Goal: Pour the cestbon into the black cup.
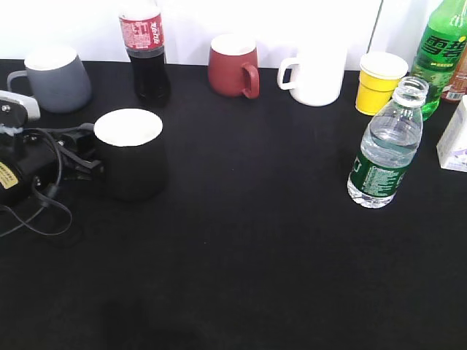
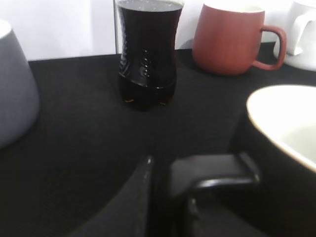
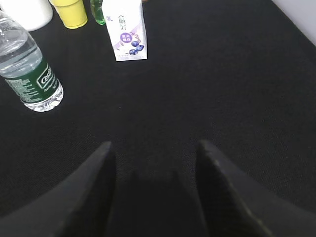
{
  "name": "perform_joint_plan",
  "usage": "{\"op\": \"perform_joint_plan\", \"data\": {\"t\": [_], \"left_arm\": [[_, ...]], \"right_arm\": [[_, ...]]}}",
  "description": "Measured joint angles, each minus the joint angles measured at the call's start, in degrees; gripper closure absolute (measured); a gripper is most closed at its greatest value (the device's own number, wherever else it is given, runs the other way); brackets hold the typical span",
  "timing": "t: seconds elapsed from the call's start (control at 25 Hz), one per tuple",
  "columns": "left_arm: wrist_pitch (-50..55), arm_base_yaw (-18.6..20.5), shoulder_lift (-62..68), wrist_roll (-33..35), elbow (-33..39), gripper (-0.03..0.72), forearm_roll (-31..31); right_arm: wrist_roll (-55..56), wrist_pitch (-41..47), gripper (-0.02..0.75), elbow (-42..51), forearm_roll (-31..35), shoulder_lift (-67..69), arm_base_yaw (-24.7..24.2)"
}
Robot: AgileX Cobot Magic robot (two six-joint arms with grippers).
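Jaws: left grips the black cup [image 1: 130,153] handle; right spread, should clasp the cestbon [image 1: 387,146] mid-body, squarely.

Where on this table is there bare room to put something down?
The wide black stretch between the black cup and the cestbon, and all the front, is bare. The back row is crowded, from grey mug to green soda bottle.

grey mug [image 1: 52,76], cola bottle [image 1: 147,51], red mug [image 1: 233,65], white mug [image 1: 315,73], yellow cup [image 1: 379,82] (paper, seemingly)
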Motion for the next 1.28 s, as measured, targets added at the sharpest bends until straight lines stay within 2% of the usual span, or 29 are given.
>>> {"op": "perform_joint_plan", "data": {"t": [0.32, 0.6, 0.76, 1.08, 1.12, 1.2, 1.28], "left_arm": [[-1.9, 0.0, -1.0, -0.3, 0.0, 0.636, 6.7], [-2.5, -8.2, -11.1, -1.2, 0.0, 0.638, 9.4], [-2.7, -8.6, -11.8, -5.4, 0.0, 0.639, 9.6], [-2.7, -8.6, -11.8, -5.6, 0.0, 0.639, 9.6], [-2.7, -8.6, -11.8, -5.6, 0.0, 0.639, 9.6], [-2.7, -8.6, -11.8, -5.6, 0.0, 0.639, 9.6], [-2.7, -8.6, -11.8, -5.6, 0.0, 0.639, 9.7]], "right_arm": [[0.0, 0.0, 0.332, 0.0, 0.0, 0.0, 0.0], [0.0, 0.0, 0.332, 0.0, 0.0, 0.0, 0.0], [-0.1, 0.0, 0.332, 0.0, 1.1, 0.0, 0.0], [-1.0, -0.3, 0.332, -0.1, 1.3, 0.3, 0.0], [-5.0, -1.9, 0.332, -0.5, 2.0, 2.0, 0.0], [-15.0, -14.4, 0.332, -0.9, 6.3, 5.9, 0.0], [-21.4, -28.6, 0.332, 2.3, 16.4, 13.1, -0.1]]}}
